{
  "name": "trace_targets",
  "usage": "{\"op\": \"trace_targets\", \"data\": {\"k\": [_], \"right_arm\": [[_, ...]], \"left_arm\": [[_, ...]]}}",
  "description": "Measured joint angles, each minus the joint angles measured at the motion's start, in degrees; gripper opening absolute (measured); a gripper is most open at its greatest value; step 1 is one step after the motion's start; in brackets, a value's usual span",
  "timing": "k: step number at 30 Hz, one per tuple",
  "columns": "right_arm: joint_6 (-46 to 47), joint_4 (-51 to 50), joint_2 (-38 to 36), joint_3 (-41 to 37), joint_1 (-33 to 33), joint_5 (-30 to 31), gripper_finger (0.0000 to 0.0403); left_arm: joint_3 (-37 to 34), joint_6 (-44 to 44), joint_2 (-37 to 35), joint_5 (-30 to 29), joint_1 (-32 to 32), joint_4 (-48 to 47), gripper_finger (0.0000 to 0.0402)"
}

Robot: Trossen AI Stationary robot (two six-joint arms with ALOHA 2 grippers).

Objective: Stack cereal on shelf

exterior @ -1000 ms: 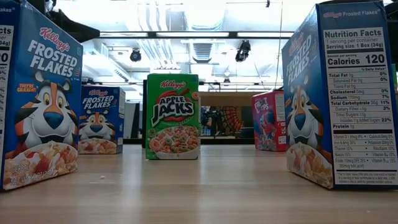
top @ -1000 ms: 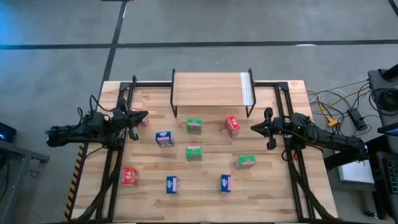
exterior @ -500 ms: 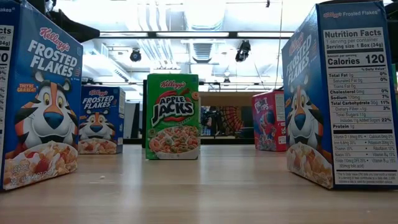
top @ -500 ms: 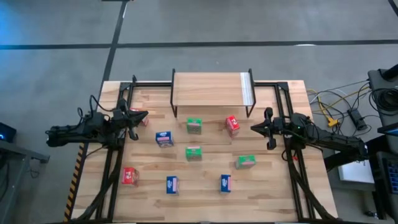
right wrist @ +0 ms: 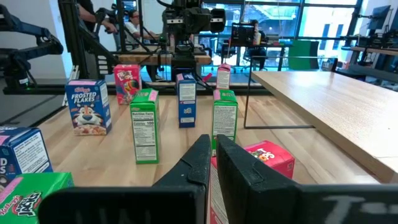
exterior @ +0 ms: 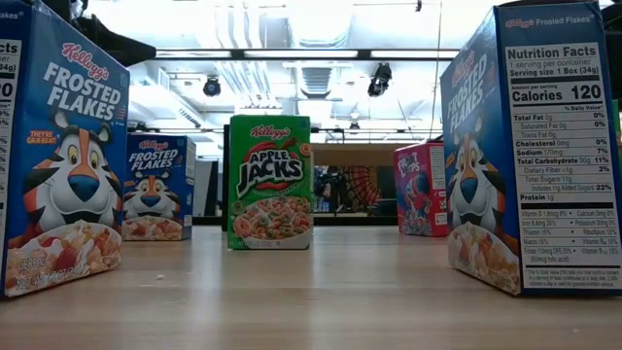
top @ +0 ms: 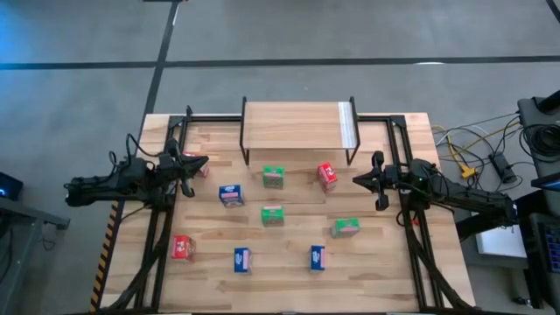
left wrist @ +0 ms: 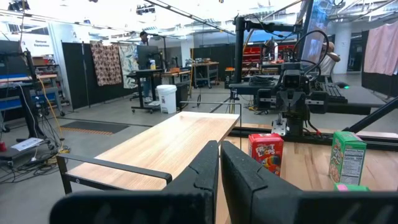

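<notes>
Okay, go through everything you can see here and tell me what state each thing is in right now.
Shelf: top bare, nothing stacked on it.
Cereal boxes: all nine scattered on the table, none on the shelf.
Left hand: shut, empty, at the table's left edge beside a red box.
Right hand: shut, empty, at the table's right side.

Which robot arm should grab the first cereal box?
Probably the left. Its pincer hangs beside a red box at the table's left edge, nearer than the right pincer is to the red box by the shelf. Both pincers are shut, holding nothing.
</notes>
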Motion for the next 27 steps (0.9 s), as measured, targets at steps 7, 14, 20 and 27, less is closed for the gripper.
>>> {"op": "trace_targets", "data": {"k": [7, 14, 20, 27], "right_arm": [[0.1, 0.0, 0.0, 0.0, 0.0, 0.0, 0.0018], [0.0, 0.0, 0.0, 0.0, 0.0, 0.0, 0.0018], [0.1, 0.0, 0.0, 0.0, 0.0, 0.0, 0.0018], [3.9, 3.6, 0.0, 0.0, 0.0, -0.2, 0.0018]], "left_arm": [[0.0, 0.0, 0.0, 0.0, 0.0, 0.0, 0.0000], [0.0, 0.0, 0.0, 0.0, 0.0, 0.0, 0.0000], [0.0, 0.0, 0.0, 0.0, 0.0, 0.0, 0.0000], [0.0, -8.7, 0.0, 0.1, 0.0, 5.7, 0.0000]]}}
